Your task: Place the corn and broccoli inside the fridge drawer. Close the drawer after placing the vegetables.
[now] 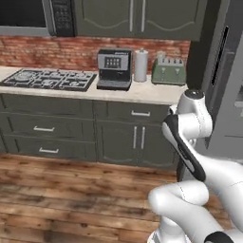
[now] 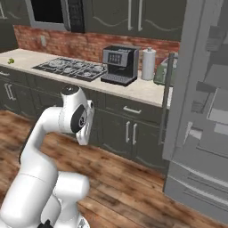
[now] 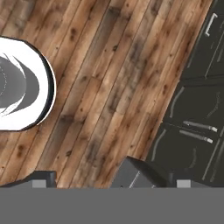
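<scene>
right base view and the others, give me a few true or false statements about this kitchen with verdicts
1. The coffee machine stands on the counter beside the stove top. True.
2. The paper towel roll lies flat on the floor. False: it stands upright on the counter.
3. The fridge door is open. True.
4. The hand looks into a drawer. False: it looks down at the wooden floor.
5. The toaster is red. False: it is pale green.
</scene>
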